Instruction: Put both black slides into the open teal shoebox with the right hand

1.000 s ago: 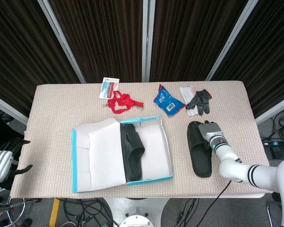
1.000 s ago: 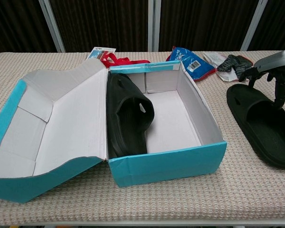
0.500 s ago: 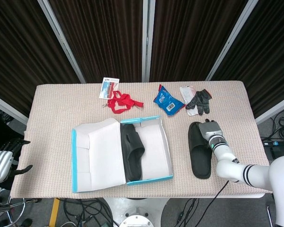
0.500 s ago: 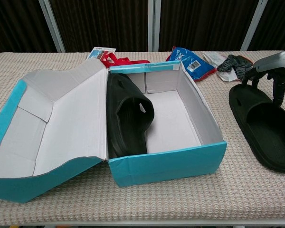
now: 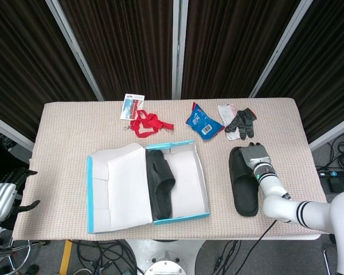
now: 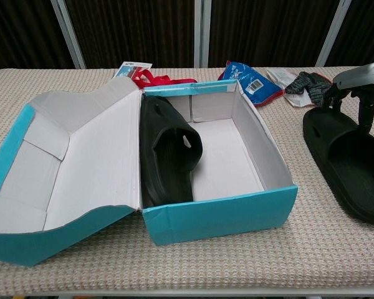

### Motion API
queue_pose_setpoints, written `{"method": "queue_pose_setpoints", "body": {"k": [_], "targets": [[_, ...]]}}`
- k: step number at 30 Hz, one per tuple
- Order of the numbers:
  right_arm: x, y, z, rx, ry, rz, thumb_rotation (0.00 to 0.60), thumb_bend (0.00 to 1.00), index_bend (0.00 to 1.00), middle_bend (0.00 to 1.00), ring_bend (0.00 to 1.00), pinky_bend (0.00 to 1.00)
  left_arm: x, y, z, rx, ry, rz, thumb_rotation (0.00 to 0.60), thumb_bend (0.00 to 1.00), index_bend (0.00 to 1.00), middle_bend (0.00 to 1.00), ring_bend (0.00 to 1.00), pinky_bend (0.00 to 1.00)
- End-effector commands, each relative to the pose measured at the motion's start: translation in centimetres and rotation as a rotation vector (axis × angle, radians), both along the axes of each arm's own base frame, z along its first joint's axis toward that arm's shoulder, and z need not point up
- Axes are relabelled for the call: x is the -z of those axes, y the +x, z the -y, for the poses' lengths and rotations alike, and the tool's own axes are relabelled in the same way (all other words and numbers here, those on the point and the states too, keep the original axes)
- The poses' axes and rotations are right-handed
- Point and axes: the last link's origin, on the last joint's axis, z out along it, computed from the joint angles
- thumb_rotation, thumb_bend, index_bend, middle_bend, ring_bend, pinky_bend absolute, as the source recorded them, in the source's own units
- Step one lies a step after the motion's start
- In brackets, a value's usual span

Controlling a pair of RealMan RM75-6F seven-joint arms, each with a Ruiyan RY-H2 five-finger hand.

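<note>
The open teal shoebox (image 5: pixel 186 216) (image 6: pixel 224 215) was seen lying near the front edge of the worktop (image 5: pixel 69 132) (image 6: pixel 37 81), its lid (image 5: pixel 117 186) (image 6: pixel 81 165) folded out to the left. One black slide (image 5: pixel 159 182) (image 6: pixel 167 152) was found inside the box, tilted on its side against the left wall; the rest of the box floor was left bare. The second black slide (image 5: pixel 244 189) (image 6: pixel 349 165) was seen flat on the worktop, well to the right of the box, sole down. The right robot hand (image 5: pixel 255 159) (image 6: pixel 355 84) was held over the far end of that slide, with dark fingers (image 6: pixel 365 112) reaching down into or against its strap; whether the slide was actually gripped could not be told from either view. The left robot hand (image 5: pixel 6 192) was seen only in the head view, off the worktop at the lower left, with its fingers spread and nothing held.

Along the back of the worktop were laid a card (image 5: pixel 132 106) (image 6: pixel 131 66), a red lanyard (image 5: pixel 146 123) (image 6: pixel 151 78), a blue packet (image 5: pixel 203 122) (image 6: pixel 252 80) and a pair of dark gloves (image 5: pixel 241 122) (image 6: pixel 306 84) on a white wrapper.
</note>
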Motion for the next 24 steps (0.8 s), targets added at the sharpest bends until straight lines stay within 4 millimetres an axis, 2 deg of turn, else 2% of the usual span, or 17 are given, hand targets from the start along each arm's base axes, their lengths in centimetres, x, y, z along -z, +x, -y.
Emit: {"method": "queue_pose_setpoints", "body": {"k": [1,8,11,17,20,24], "targets": [[-0.9,0.4,-0.1,-0.019,-0.026,0.022,0.6,0.07,0.39,0.37,0.09,0.12,0.1,0.0,0.0,0.0,-0.002,0.0,0.6,0.14,0.24,0.24,0.13,0.2],[-4.0,2.7,-0.6,-0.095,-0.095,0.127,0.6,0.08,0.41,0.39,0.11,0.14,0.2,0.1,0.0,0.002,-0.005,-0.003,0.6,0.15,0.24,0.24,0.13,0.2],[-6.0,4.2,-0.8,-0.149,-0.151,0.213,0.6,0.08,0.43,0.41,0.13,0.14,0.3,0.2,-0.1,0.003,-0.007,-0.003,0.6,0.15,0.24,0.24,0.13,0.2],[-8.8,6.6,-1.5,-0.23,-0.21,0.378,0.6,0.08,0.44,0.42,0.14,0.15,0.2,0.3,-0.2,0.005,-0.004,-0.002,0.6,0.15,0.24,0.24,0.13,0.2],[-9.4,7.7,-1.6,-0.262,-0.229,0.5,0.6,0.07,0.44,0.42,0.14,0.16,0.2,0.5,-0.3,0.007,-0.001,-0.002,0.6,0.15,0.24,0.24,0.13,0.2],[-8.3,8.4,-1.7,-0.276,-0.228,0.664,0.6,0.07,0.45,0.43,0.15,0.17,0.1,0.5,-0.3,0.008,0.001,-0.002,0.6,0.15,0.24,0.24,0.13,0.2]]}}
